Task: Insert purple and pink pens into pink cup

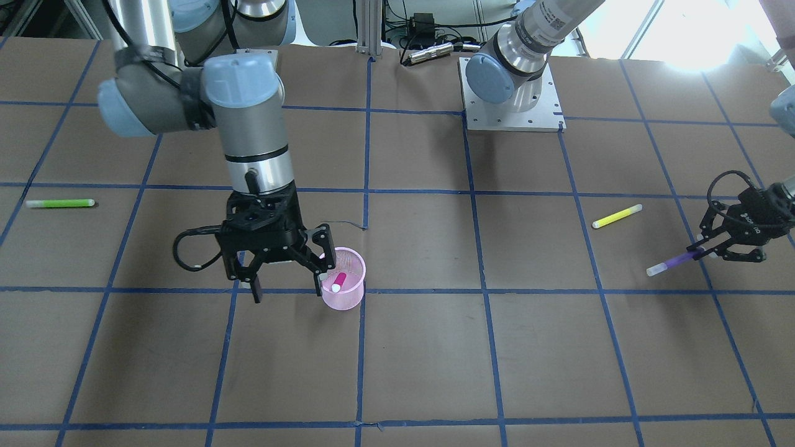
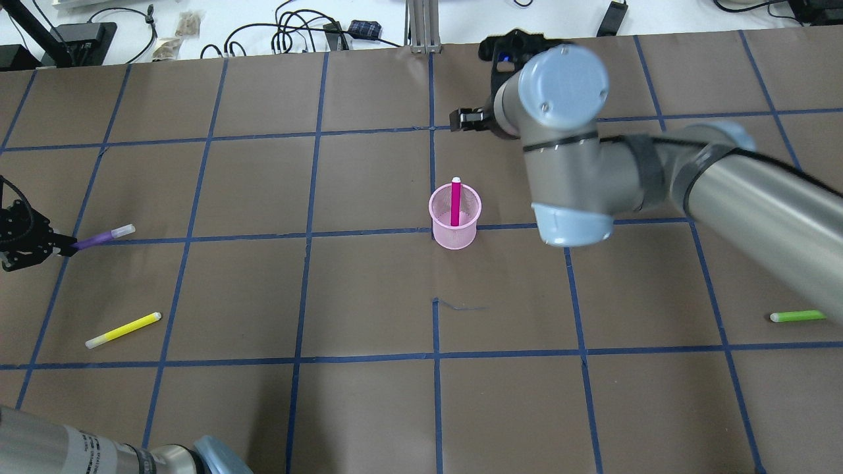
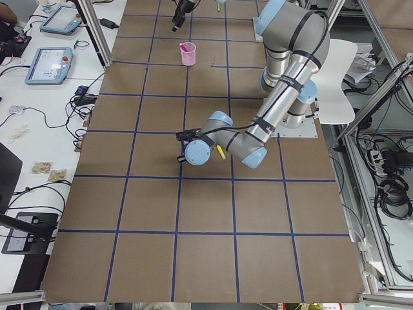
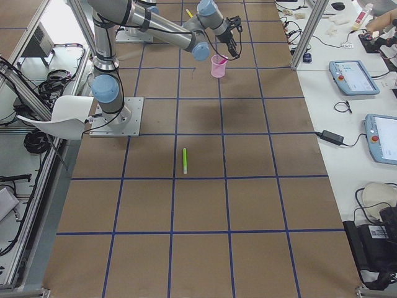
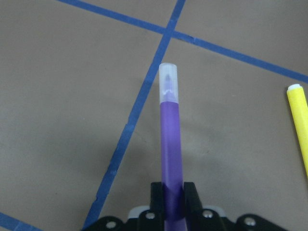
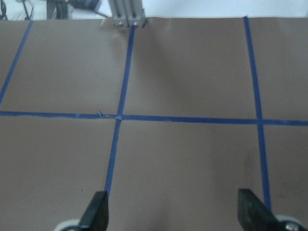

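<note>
Pink pen: already stands in the pink cup, leaning on the rim; this half of the task looks done.
Pink cup: upright near the middle of the tabletop.
Purple pen: on the robot's left side of the tabletop, well apart from the cup, its clear cap pointing toward the middle.
Left gripper: fingers closed on the purple pen's rear end.
Right gripper: fingers spread wide with nothing between them; it hangs just beside the cup.
Step in hand: the purple pen is grasped and its carry has started, by my reading.
Next move: cross to the cup, tip the pen upright over the opening, and release beside the pink pen. The right arm should clear away first.
Distractors: yellow pen and green pen stay put.
</note>
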You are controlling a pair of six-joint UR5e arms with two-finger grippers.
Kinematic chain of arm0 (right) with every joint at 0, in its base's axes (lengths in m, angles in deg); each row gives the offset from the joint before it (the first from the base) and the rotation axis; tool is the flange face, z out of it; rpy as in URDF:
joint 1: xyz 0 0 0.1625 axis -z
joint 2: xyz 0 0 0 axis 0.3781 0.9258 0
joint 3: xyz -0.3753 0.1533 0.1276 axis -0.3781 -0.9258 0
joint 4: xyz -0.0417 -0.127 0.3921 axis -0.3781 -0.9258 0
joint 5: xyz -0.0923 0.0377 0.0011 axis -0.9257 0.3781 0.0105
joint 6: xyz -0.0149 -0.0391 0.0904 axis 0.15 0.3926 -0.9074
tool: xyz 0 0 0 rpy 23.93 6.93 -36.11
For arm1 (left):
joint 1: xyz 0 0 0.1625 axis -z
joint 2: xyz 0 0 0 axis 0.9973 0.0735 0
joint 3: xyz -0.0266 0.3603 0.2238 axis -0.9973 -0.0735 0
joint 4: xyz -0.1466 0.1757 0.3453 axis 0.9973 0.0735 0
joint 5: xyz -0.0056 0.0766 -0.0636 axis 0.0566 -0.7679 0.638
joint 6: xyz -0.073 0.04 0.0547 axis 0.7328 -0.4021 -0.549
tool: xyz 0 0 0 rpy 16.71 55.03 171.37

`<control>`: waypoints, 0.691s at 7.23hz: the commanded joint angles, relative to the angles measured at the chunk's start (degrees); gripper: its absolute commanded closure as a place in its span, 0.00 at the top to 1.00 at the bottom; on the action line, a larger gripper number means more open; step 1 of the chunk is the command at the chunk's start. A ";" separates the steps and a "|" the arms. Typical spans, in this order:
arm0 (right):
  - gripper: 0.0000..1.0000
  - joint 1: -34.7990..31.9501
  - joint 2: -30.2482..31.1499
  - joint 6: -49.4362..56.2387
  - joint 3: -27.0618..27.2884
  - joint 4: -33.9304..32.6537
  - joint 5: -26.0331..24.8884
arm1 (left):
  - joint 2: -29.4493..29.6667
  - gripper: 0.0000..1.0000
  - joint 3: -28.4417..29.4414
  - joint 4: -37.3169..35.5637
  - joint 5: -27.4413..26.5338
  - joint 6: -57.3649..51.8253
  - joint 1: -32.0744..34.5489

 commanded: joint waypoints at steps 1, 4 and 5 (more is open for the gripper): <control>0.95 6.30 -0.01 4.62 -16.24 28.77 0.68 | -7.19 0.00 0.79 7.22 -0.08 12.03 6.64; 1.00 10.02 5.83 4.82 -20.00 54.19 0.76 | -17.30 0.00 0.79 13.49 0.09 39.70 19.10; 1.00 9.93 10.39 4.04 -19.21 58.88 1.02 | -18.99 0.00 0.79 13.58 0.01 49.97 23.32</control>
